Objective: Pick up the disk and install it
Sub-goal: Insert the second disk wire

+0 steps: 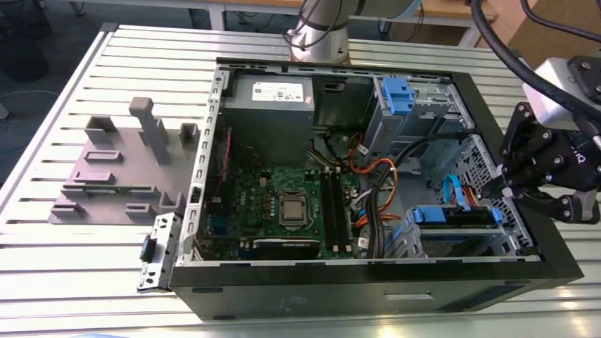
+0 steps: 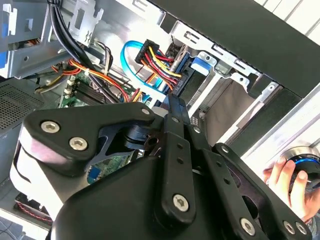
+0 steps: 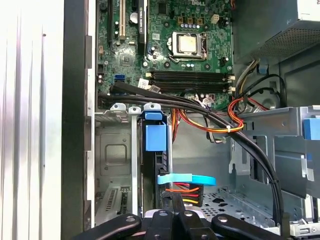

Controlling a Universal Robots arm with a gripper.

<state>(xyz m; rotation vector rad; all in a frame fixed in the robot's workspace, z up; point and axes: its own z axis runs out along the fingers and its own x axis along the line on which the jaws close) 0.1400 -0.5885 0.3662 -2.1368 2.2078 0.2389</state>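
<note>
**Disk seated in lower bay, gripper at its cabled end**

Open tower case lies on its side on a slatted metal table. Motherboard sits mid-case in the exterior view; grey power supply at about 12 o'clock from it.

The disk sits at roughly 4 o'clock from the motherboard, slotted edge-on into the grey metal drive cage near the case's front wall. What shows of it: blue plastic rails with a blue tab, a dark narrow edge between them. In the first wrist view the disk stands between the cage walls, blue tab uppermost, with a light-blue flat cable and a red-yellow-black wire bundle meeting its near end. Label and silver face not visible.

Gripper hangs at 3 o'clock from the disk in the exterior view, over the case's edge, fingertips close together beside the cable plugs. Whether they pinch anything I cannot tell. In the second wrist view the gripper's black linkage points toward the blue tab and wires.

A second blue bracket sits on the upper bay at 1 o'clock. Grey slotted holder rests on the table at 9 o'clock. A person's hand shows past the case edge in the second wrist view.
</note>
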